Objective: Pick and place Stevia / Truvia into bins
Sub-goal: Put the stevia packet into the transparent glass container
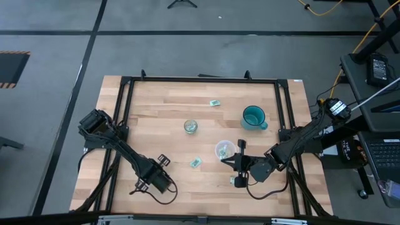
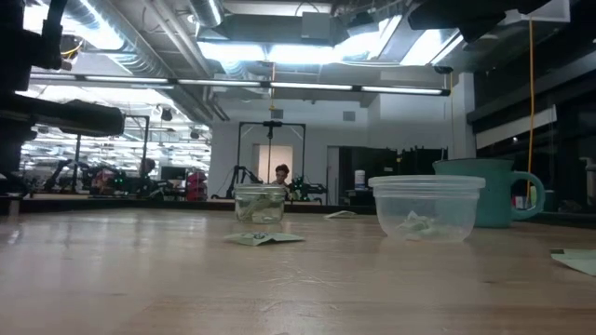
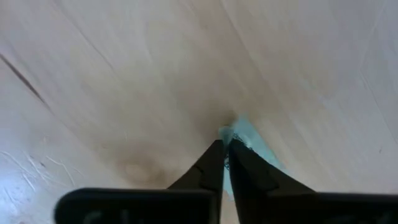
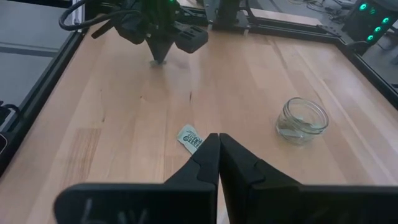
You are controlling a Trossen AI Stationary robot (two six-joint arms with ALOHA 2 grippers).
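My left gripper [image 1: 161, 182] [image 3: 225, 146] stands near the table's near edge, pointing down and shut on a light green Stevia packet [image 3: 252, 142]. My right gripper [image 1: 224, 160] [image 4: 219, 138] hovers shut and empty beside the clear plastic cup [image 1: 224, 150] [image 2: 426, 207]. The cup and the little glass jar [image 1: 190, 127] [image 4: 301, 121] both hold packets. Loose packets lie flat on the wood: one [image 1: 195, 162] [image 4: 189, 138] just beyond my right fingertips, one [image 1: 215, 102] near the far edge, one [image 1: 238, 181] under the right arm. My left gripper pinches the Stevia packet by one edge [image 3: 233, 134] between its two fingertips, coming from above and pointing down. The packet sticks out past the tips close to the tabletop; whether it is lifted clear I cannot tell.
A teal mug [image 1: 254, 117] [image 2: 484, 191] stands right of the jar, behind the cup. A black metal frame [image 1: 200, 79] runs round the table. Bare wood lies between the two grippers and along the left side.
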